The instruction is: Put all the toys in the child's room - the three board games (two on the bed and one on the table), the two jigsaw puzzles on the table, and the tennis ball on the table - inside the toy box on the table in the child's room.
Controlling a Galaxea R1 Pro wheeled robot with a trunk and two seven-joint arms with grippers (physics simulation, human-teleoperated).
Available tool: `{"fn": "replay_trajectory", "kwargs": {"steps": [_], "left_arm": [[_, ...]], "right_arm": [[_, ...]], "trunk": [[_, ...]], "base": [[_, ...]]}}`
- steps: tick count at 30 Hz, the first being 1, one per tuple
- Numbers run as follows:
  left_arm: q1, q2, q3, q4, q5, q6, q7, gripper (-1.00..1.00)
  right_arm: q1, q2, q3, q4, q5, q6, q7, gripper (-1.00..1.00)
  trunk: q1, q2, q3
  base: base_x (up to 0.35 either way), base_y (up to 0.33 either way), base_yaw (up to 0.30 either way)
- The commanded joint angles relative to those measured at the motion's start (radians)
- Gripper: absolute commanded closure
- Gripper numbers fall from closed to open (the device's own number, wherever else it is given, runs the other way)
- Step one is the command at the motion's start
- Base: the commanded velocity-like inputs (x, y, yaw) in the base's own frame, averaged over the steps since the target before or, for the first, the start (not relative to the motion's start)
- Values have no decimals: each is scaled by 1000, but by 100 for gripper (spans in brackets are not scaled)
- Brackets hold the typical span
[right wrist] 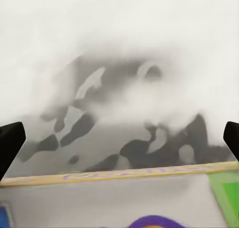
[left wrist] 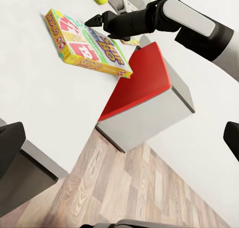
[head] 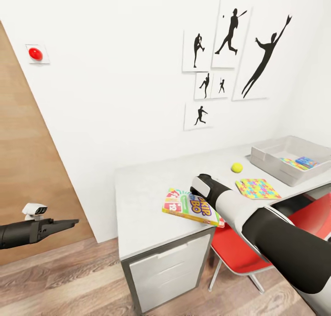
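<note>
Closest to me, the right arm reaches over the table's (head: 142, 192) front edge, its pincer (left wrist: 94, 22) poised above the SKIP-BO game box (head: 193, 207). In the right wrist view the fingers look wide open, apart from the box; I cannot tell whether they touch it. That box lies near the front edge, one corner jutting past it above the red chair (head: 239, 251). Past it, toward the wall, the tennis ball (head: 236, 167) sits alone with bare tabletop around it. One jigsaw puzzle (head: 257, 188) lies flat just beside the front edge, between the ball and the toy box (head: 271, 162). The toy box stands at the far right end of the table, with a second puzzle (head: 292, 163) and the small blue game box (head: 305, 161) inside. The table's left end is bare. Off its left end, over the wooden floor (head: 69, 274) and well apart from the table, the left pincer (head: 64, 224) hangs empty, its fingers set wide in its wrist view. White drawers (head: 170, 270) fill the space under the left corner.
</note>
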Motion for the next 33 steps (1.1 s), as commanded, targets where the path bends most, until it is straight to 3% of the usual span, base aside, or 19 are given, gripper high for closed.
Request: {"fn": "replay_trajectory", "kwargs": {"steps": [1, 33], "left_arm": [[0, 0, 0, 0, -1, 11, -4, -100], [-1, 0, 0, 0, -1, 11, -4, -100]], "right_arm": [[-1, 0, 7, -1, -4, 7, -4, -100], [-1, 0, 7, -1, -4, 7, -4, -100]], "trunk": [[0, -1, -1], [0, -1, -1]], "base": [[-27, 11, 0], [-49, 18, 0]]}}
